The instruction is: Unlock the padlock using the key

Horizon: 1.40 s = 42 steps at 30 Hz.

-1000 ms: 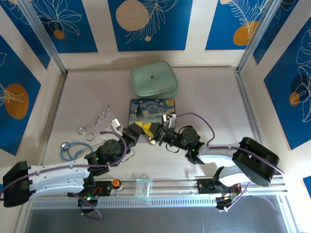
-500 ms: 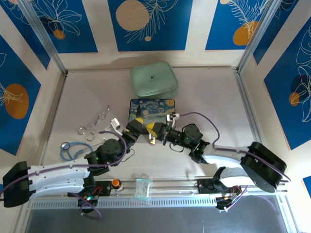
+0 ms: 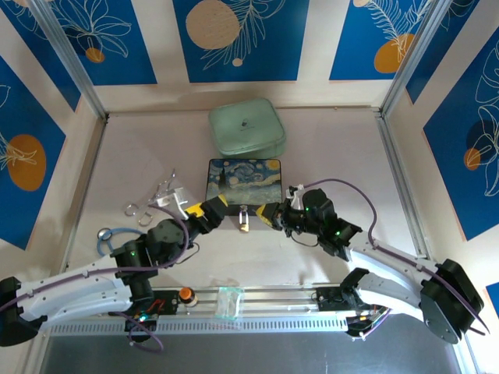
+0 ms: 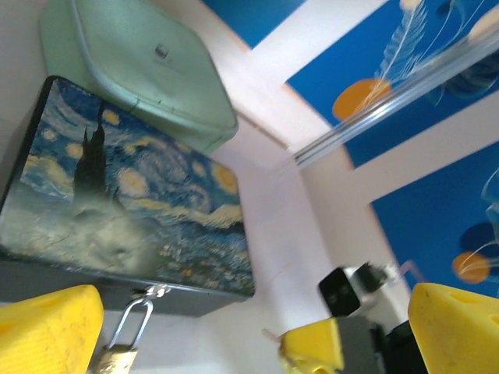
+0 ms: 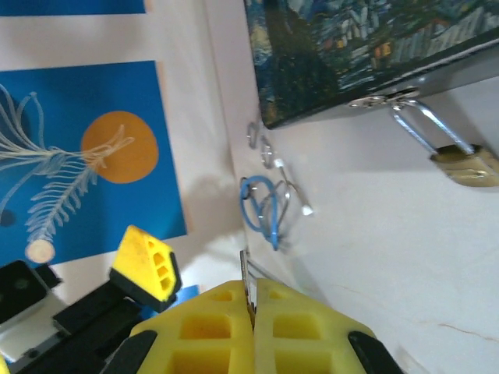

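Down on the pale table, the padlock lies against the starry-night box, shackle through its latch, blue leaf-printed walls around. Both arms reach in low: the right gripper pinches the key, and the left gripper flanks the lock, jaws spread wide.

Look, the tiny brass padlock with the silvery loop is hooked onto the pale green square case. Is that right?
Not quite. The tiny brass padlock with the silvery loop is hooked onto the latch of the dark starry-night painted box, not the pale green square case. The right wrist view shows the loop through that latch.
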Each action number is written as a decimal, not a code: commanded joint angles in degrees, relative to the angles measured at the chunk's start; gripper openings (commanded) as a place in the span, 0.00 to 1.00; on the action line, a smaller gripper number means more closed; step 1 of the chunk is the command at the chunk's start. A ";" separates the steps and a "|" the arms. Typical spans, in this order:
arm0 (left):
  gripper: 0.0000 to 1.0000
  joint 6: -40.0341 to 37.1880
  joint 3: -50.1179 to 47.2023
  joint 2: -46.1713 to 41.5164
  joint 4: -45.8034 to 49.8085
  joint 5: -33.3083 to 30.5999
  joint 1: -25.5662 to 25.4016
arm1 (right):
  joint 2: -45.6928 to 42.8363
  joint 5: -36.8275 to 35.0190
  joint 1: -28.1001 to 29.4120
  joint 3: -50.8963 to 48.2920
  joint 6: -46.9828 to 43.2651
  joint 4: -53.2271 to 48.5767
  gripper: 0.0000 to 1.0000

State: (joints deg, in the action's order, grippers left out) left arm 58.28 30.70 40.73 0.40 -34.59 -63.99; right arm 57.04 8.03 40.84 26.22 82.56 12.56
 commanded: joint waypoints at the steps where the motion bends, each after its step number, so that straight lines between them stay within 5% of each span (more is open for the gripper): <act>1: 0.99 -6.20 5.03 4.40 12.60 5.43 0.66 | -0.88 1.24 -0.40 3.35 -6.20 -10.90 0.00; 6: 0.97 -11.64 6.84 13.54 13.34 10.00 0.98 | 1.04 3.76 -2.78 1.76 -5.81 -9.81 0.00; 10: 0.97 -14.64 7.38 20.00 11.93 19.51 5.70 | 1.72 5.55 -4.37 1.51 -7.47 -11.51 0.00; 15: 0.85 -15.28 3.59 24.84 -0.42 24.92 6.98 | 1.15 7.41 -7.72 2.79 -11.73 -16.84 0.00; 28: 0.73 -16.44 4.24 41.49 -10.23 27.64 9.49 | 1.68 8.58 -8.65 -0.01 -11.64 -15.99 0.00; 42: 0.59 -16.76 3.74 49.10 -15.65 22.05 8.64 | 1.68 9.02 -9.20 0.08 -10.94 -16.68 0.00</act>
State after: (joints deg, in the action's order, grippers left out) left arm 41.87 34.96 88.60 -12.97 -10.68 -55.02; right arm 58.72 15.51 31.79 26.89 71.99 -3.09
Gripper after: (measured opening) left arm 0.592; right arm 0.041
